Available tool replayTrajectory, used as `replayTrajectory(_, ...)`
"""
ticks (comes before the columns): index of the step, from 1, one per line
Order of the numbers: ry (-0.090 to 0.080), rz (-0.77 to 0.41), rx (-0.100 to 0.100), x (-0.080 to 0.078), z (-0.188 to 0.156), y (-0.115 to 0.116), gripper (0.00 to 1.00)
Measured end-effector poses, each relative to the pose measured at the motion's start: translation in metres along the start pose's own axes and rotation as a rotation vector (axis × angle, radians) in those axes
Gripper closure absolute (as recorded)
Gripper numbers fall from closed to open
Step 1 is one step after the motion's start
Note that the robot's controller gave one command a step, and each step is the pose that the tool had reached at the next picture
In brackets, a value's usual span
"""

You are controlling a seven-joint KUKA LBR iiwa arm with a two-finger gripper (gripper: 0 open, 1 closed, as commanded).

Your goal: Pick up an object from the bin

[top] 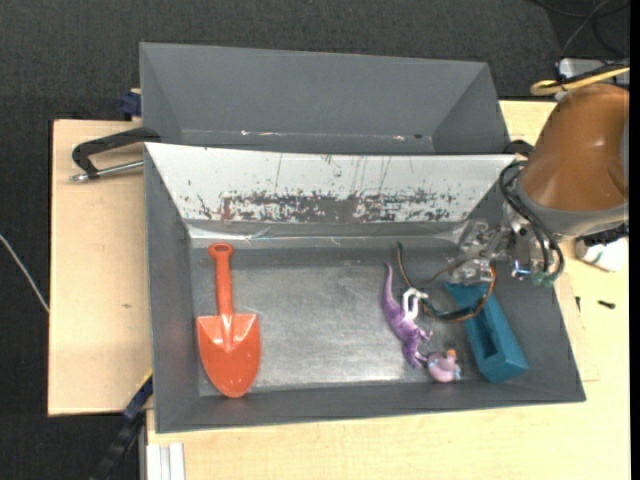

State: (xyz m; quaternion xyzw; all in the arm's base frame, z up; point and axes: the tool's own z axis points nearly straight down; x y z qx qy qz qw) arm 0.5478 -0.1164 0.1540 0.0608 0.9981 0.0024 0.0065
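Observation:
My gripper (478, 252) hangs low at the bin's right side, just above the back end of a teal oblong block (497, 340) that lies along the right wall. A purple toy dinosaur (401, 320) lies just left of the block, with a white piece by its upper end. At the dinosaur's near end sits a small pink and purple figure (444, 366), close to the bin's front edge. Nothing shows as held.
An orange toy shovel (230, 336) lies at the front left, its handle pointing to the back wall. The arm's orange cover and cables reach in over the right rim. Bare floor stretches between the shovel and the dinosaur.

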Motion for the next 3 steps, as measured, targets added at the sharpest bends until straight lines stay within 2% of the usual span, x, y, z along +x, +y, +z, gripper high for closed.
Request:
replayTrajectory(1, 0.006, -0.164, 0.005, 0.012, -0.013, 0.005, 1.00)
replayTrajectory(2, 0.014, -0.047, 0.004, 0.012, -0.055, 0.011, 1.00)
replayTrajectory(3, -0.001, -0.052, 0.005, 0.027, -0.069, 0.048, 1.00)
